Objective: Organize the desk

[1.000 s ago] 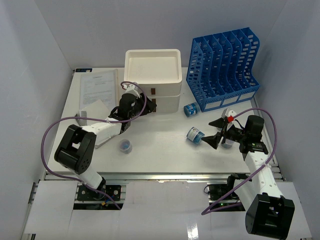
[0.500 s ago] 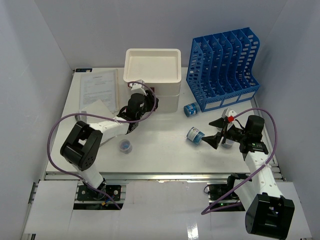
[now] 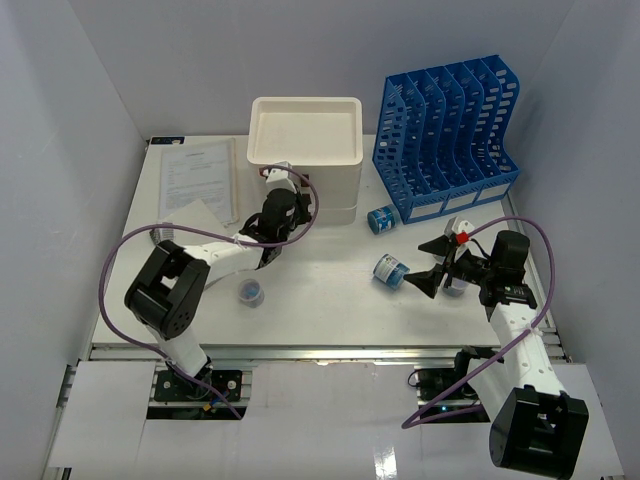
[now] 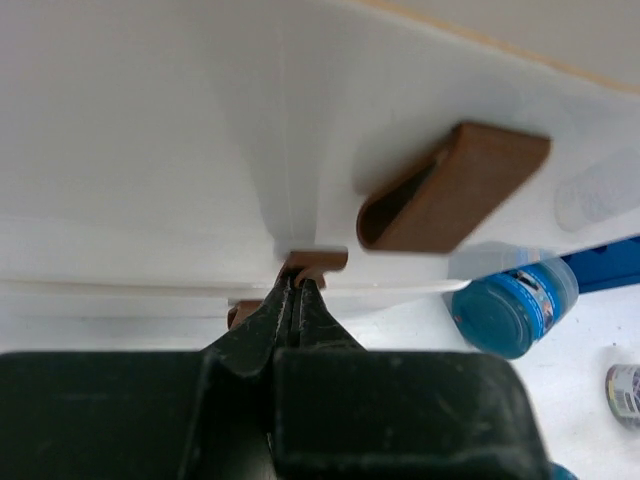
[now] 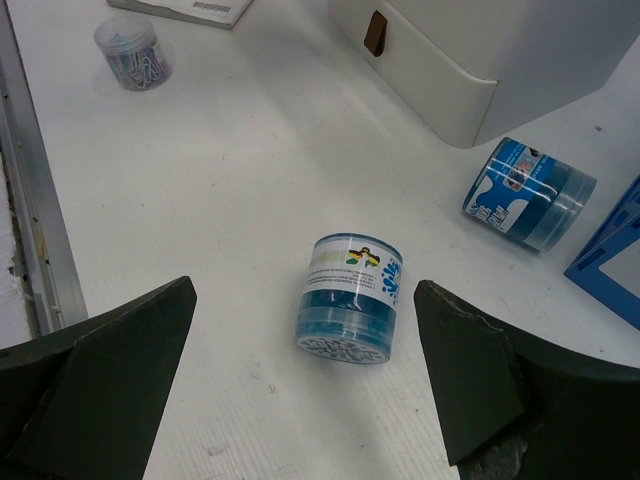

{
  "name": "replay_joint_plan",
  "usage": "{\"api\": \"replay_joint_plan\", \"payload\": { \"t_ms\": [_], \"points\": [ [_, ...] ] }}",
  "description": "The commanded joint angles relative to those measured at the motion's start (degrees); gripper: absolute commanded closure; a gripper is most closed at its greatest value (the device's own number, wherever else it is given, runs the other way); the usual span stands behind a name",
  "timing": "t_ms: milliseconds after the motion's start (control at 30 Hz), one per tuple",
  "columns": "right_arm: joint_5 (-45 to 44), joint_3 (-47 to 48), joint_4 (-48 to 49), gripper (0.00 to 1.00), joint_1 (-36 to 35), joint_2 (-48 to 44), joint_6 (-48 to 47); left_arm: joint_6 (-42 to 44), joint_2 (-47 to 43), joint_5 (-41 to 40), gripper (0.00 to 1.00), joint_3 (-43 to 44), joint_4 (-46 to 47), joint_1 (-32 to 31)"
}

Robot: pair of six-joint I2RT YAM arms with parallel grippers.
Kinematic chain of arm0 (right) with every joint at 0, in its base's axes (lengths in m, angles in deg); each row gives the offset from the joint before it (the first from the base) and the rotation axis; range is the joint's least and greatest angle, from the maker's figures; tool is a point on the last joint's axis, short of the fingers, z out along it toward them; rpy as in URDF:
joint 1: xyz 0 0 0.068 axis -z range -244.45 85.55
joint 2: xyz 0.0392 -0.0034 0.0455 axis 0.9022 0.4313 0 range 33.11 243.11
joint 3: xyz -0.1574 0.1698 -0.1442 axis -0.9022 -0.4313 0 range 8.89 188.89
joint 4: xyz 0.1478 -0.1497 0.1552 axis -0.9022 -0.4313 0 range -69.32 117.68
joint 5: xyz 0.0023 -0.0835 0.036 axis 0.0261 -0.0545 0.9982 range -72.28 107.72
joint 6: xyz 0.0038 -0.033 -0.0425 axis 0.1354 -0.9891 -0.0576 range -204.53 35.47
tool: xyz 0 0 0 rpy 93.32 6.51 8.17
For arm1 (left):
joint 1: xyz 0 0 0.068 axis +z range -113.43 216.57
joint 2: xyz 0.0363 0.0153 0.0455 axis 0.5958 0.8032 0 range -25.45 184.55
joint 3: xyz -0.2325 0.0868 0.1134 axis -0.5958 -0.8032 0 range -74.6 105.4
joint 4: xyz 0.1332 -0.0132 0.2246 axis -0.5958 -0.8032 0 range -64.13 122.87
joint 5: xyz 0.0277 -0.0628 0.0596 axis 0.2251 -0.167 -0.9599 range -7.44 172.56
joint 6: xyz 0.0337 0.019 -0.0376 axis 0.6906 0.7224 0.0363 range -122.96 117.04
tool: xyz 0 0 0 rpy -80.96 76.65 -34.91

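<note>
The white desk (image 3: pixel 330 305) carries a cream drawer box (image 3: pixel 305 140) at the back. My left gripper (image 3: pixel 292 208) is pressed against the box's front. In the left wrist view its jaws (image 4: pixel 297 292) are shut on a small brown drawer handle (image 4: pixel 318 261), below a second brown handle (image 4: pixel 450 190). My right gripper (image 3: pixel 432 268) hovers open at the right. A blue jar (image 5: pixel 352 300) lies on its side ahead of the wide-spread fingers (image 5: pixel 110 370). That jar (image 3: pixel 389 270) touches neither finger.
A second blue jar (image 3: pixel 380 219) lies by the blue file rack (image 3: pixel 445 135). A clear tub of paperclips (image 3: pixel 251 291) stands near the front. Papers (image 3: pixel 195 180) and a booklet (image 3: pixel 190 225) lie at the left. A metal rail (image 3: pixel 320 352) edges the front.
My left gripper moved slightly at the drawer box front and closed on the handle. The right arm and the jars stayed where they were.
</note>
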Motion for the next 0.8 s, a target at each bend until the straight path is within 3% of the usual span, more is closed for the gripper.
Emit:
{"api": "replay_joint_plan", "payload": {
  "t_ms": [0,467,767],
  "points": [
    [1.84,0.39,0.81,0.04,0.50,-0.80,-0.43,1.69,-7.88,0.66,1.00,-4.23,3.19,-1.02],
    [2.16,0.37,0.55,0.04,0.88,-0.49,-0.56,-3.18,-29.13,5.20,1.00,-25.10,1.10,-3.31],
    [1.43,0.70,-1.72,0.04,0.88,0.33,-2.98,-4.72,-33.49,11.45,1.00,-27.29,-2.07,-3.45]
  ]
}}
